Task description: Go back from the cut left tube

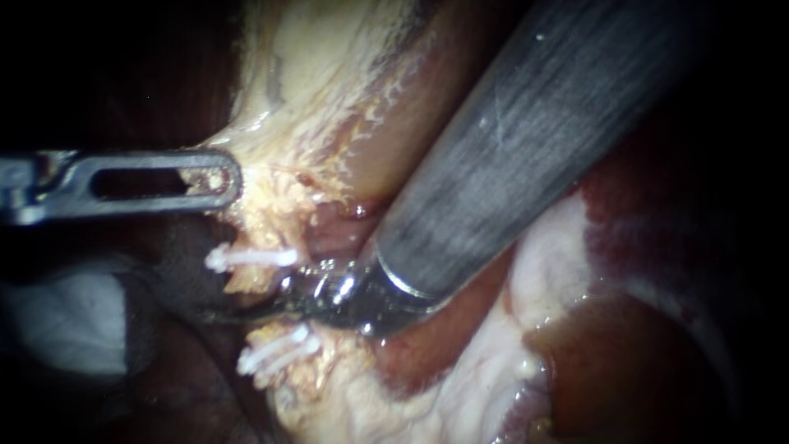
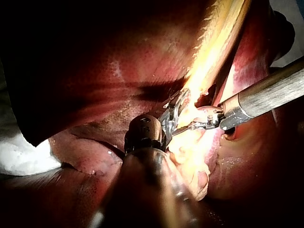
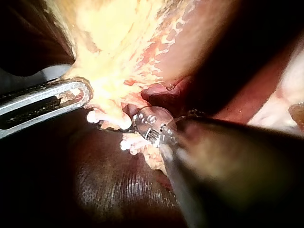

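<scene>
We see pale yellow, lumpy fatty tissue (image 1: 279, 205) running down the middle of the endoscope view. To its right lies glistening dark red liver (image 1: 641, 353) with whitish patches. An upper white clip (image 1: 251, 258) and a lower cluster of white clips (image 1: 275, 349) jut from the fatty tissue's left edge. Further left of it, in shadow, sits a soft white cloth (image 1: 66, 321).

Thick brushed-grey shaft (image 1: 534, 140), shiny collar (image 1: 408, 285)
</scene>
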